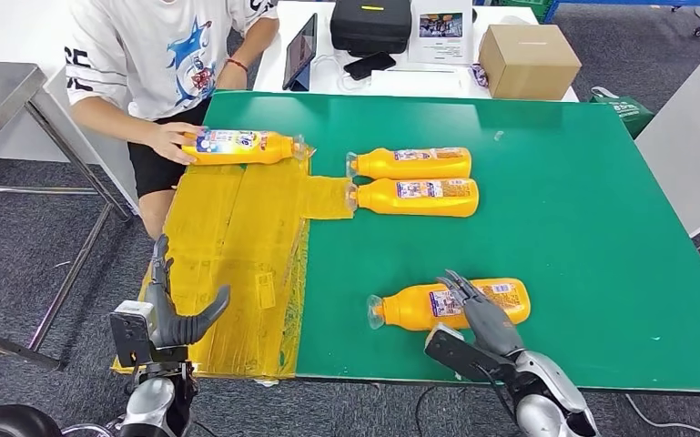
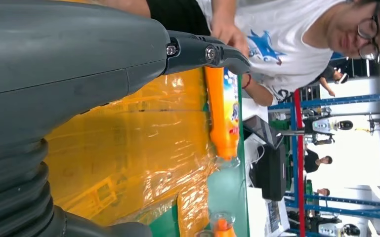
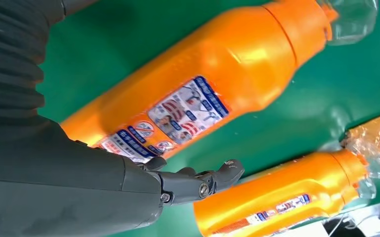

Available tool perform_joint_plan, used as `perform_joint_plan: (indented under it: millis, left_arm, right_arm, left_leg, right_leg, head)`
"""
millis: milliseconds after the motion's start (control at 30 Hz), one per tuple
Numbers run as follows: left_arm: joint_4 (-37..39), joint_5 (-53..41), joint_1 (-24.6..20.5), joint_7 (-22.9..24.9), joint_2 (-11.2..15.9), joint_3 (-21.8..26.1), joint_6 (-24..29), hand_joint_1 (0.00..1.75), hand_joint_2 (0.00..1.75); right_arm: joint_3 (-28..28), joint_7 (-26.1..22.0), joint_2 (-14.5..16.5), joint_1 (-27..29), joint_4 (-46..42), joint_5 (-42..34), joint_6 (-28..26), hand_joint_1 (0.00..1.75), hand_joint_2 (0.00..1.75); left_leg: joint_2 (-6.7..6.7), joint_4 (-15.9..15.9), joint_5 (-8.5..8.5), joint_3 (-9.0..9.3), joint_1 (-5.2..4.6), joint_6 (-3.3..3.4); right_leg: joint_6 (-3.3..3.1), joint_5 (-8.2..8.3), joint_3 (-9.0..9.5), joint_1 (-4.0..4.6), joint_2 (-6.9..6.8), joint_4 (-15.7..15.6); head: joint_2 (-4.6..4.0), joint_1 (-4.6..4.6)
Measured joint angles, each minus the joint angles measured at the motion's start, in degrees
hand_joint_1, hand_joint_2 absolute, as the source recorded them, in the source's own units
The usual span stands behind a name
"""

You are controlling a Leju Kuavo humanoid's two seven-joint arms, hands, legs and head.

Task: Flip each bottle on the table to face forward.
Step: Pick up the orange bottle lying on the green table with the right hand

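Observation:
Several orange bottles lie on their sides on the green table (image 1: 564, 182). The nearest bottle (image 1: 419, 308) (image 3: 202, 94) lies near the front edge, cap to the left. My right hand (image 1: 475, 311) reaches over its label end with fingers (image 3: 202, 183) spread, not closed around it. Two more bottles (image 1: 414, 164) (image 1: 423, 197) lie side by side mid-table; one of them (image 3: 286, 203) appears in the right wrist view. A fourth bottle (image 1: 241, 146) (image 2: 222, 113) lies at the far left under a person's hand (image 1: 171, 141). My left hand (image 1: 171, 309) hovers open at the table's near left corner.
Yellow taped sheeting (image 1: 237, 255) covers the table's left part. A person in a white shirt (image 1: 159, 55) sits at the far left corner. Behind the green table, a white table holds a cardboard box (image 1: 528, 59), a black case (image 1: 370, 23) and a tablet (image 1: 300, 50).

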Motion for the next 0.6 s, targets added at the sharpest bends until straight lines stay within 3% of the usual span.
perform_joint_plan:
  millis: [300, 600]
  left_arm:
    - [2.35, -0.18, -0.78, -0.19, -0.02, -0.05, -0.48, 0.00, 1.75]
    - [6.84, 0.15, -2.98, -0.25, -0.02, -1.12, -1.34, 0.00, 1.75]
  right_arm:
    - [0.18, 0.90, -1.87, -0.37, 0.34, -0.01, 2.41, 0.00, 1.75]
    - [0.51, 4.16, -6.73, -6.05, 7.15, -1.68, 5.86, 0.00, 1.75]
  left_leg:
    - [0.01, 0.00, 0.02, 0.03, 0.03, 0.01]
    - [-0.03, 0.01, 0.07, 0.10, -0.03, 0.08]
  right_leg:
    - [0.00, 0.00, 0.03, 0.05, 0.00, 0.01]
    - [0.06, 0.04, 0.14, -0.04, -0.01, 0.00]
  head:
    - [0.00, -0.01]
    - [0.00, 0.00]
